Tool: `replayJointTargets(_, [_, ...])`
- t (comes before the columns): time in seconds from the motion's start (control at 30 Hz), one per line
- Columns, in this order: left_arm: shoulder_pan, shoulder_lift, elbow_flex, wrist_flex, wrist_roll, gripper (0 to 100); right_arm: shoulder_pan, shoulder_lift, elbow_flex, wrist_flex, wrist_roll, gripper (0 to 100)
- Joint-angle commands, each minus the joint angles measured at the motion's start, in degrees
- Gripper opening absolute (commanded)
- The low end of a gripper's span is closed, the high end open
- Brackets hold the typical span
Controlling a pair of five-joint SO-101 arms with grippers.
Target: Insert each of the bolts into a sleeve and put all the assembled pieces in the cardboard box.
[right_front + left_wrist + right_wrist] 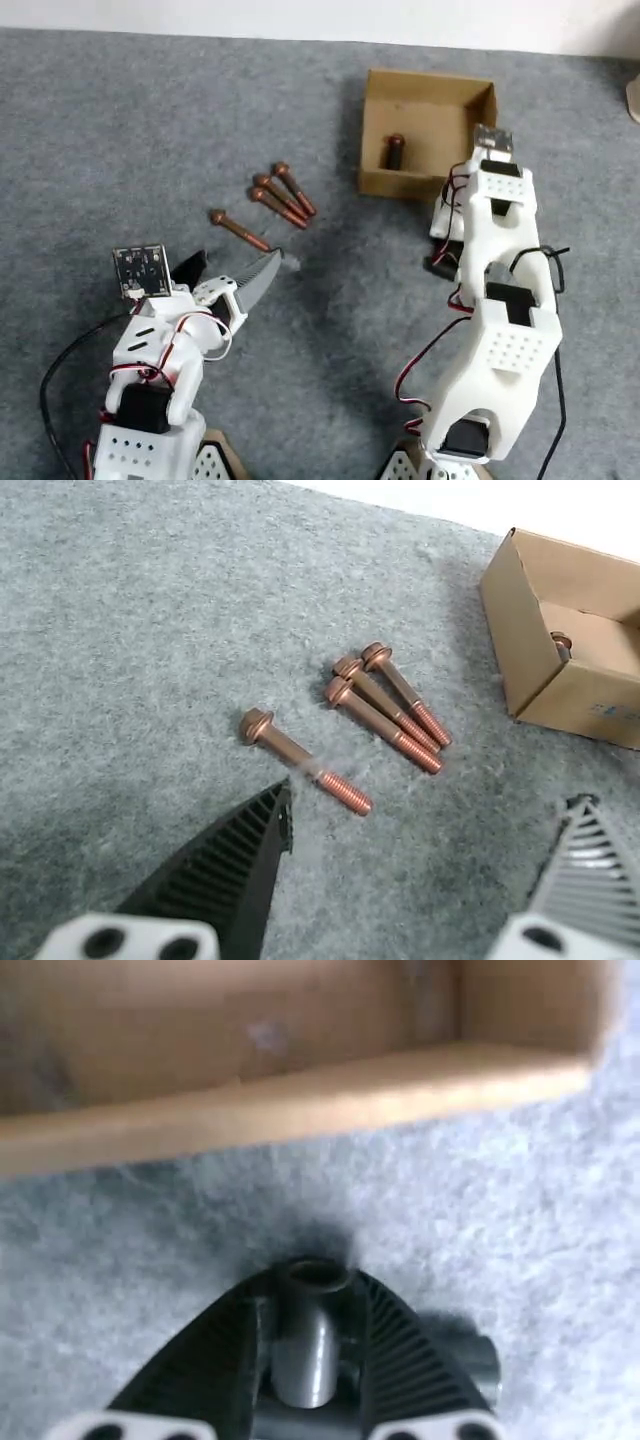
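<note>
One: Four bolts (284,199) lie on the mat (100,120). How do they lie?

Two: Three lie close, side by side. The lone bolt (242,231) lies near them, on the side away from the box (425,85).

One: Is anything in the box?

Two: Yes. One piece (395,152), a bolt in a dark sleeve, sits inside. It is by the wall nearest the arms.

One: Is there a sleeve outside the box?

Two: Yes. A grey sleeve (312,1340) sits in the right gripper (315,1285). The two black fingers pinch it, one on each side. Its open end points toward the box wall. It is just outside the box, over the mat.

One: And the left gripper (240,262)?

Two: Its fingers are spread wide apart, with nothing between them. It hangs low over the mat. One finger is black and one is grey. The lone bolt's threaded end lies just in front of them, closer to the black finger.

One: Are the two arms close?

Two: No. They are well apart, with the bolts nearer the left one.
</note>
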Motion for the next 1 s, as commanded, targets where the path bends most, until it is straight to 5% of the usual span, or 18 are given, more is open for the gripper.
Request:
replayJointTargets(0.0, [-0.66, -0.57, 0.92, 0.09, -0.53, 38, -0.13, -0.57, -0.22, 4.97, -0.97, 0.5])
replayJointTargets(0.37, [-0.31, -0.57, 0.92, 0.00, -0.44, 38, -4.53, -10.42, -8.92, 31.34, -0.88, 0.5])
replayJointTargets(0.97, [-4.79, -0.48, -1.36, 1.93, 5.89, 38, -14.99, -10.95, -0.57, 30.46, -18.64, 0.5])
